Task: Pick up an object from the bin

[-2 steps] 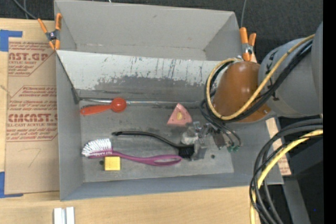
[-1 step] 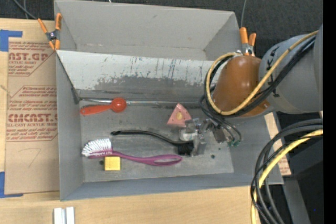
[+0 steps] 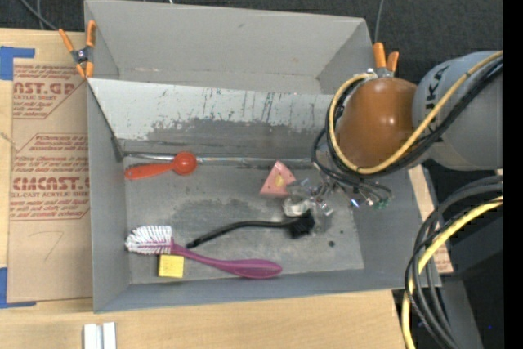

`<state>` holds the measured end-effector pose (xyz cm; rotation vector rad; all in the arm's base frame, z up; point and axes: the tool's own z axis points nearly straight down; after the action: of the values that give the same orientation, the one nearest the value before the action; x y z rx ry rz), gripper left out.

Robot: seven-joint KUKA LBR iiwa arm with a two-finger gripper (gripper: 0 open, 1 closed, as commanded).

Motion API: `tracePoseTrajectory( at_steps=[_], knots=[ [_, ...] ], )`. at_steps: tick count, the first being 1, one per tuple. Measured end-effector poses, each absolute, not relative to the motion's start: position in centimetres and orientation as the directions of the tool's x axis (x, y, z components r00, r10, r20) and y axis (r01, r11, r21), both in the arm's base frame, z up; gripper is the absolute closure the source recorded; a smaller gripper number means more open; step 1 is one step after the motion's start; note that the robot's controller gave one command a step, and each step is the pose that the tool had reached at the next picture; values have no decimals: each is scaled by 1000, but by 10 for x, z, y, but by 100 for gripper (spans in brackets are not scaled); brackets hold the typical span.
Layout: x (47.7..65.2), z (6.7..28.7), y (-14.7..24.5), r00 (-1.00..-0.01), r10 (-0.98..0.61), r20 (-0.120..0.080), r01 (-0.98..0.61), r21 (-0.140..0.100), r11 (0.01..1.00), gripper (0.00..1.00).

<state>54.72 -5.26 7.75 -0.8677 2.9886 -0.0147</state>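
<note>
Five loose things lie well spread on the floor of the grey bin (image 3: 221, 37), and none of them is off it, so I judge the task to be at the approach: a grasp, a lift and a clear carry-out are all left to do. The arm (image 3: 458, 110) reaches in over the bin's right wall, its rounded orange wrist cover (image 3: 376, 123) ringed by yellow and black cables and tilted down toward the floor. Below it the gripper (image 3: 304, 207) hangs low in the right part of the bin; whether it is spread or closed I cannot tell, and nothing shows inside it.

The longest thing, a purple-handled brush (image 3: 221, 264) with white bristles, lies along the front wall. A black long-handled tool (image 3: 245, 229) lies mid-floor, its head just beside the gripper. An orange spoon (image 3: 159, 168) rests at the back left. A pink wedge (image 3: 278, 178) sits just to the gripper's other side. A yellow block (image 3: 170, 266) touches the brush.
</note>
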Motion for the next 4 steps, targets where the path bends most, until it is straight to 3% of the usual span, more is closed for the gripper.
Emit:
tracePoseTrajectory(
  at_steps=[1, 2, 4],
  knots=[
    [536, 80, -27, -973, -226, -35, -226, -14, 974, 100],
    [547, 77, -43, -885, -463, -44, -462, -19, 886, 100],
    [552, 76, -32, -899, -435, -48, -435, -22, 900, 100]
  ],
)
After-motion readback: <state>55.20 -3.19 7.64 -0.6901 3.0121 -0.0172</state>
